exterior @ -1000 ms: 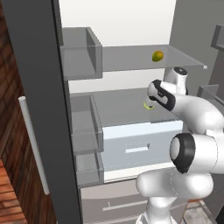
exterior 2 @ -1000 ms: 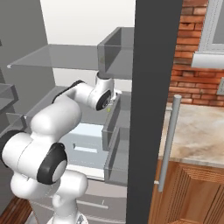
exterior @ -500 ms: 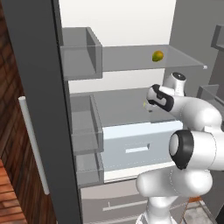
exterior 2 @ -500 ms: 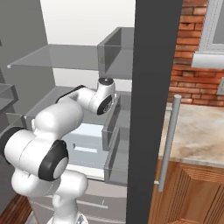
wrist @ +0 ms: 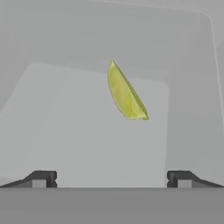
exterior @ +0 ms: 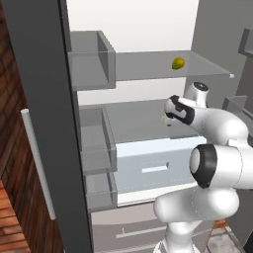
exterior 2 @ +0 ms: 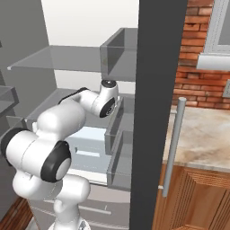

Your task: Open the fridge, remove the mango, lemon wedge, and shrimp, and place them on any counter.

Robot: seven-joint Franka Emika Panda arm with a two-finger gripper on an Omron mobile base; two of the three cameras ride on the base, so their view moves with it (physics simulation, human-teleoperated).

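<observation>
The lemon wedge (wrist: 126, 94) is lying on the fridge's (exterior: 148, 34) middle grey shelf, bare shelf open all around it. The gripper (wrist: 111, 178) is reaching in with its fingers spread wide apart, empty, the wedge lying ahead between them and untouched. The mango (exterior: 178, 63) is sitting on the upper shelf, near its right edge. The counter (exterior 2: 204, 134) is lying to the right of the open door.

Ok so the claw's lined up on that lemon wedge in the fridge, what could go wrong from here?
1. The lemon wedge is thin and lies at a slant between the open claw's tips, so it may slip out as they close.
2. The arm reaches in under the shelf holding the mango; lifting carelessly might bump it.
</observation>
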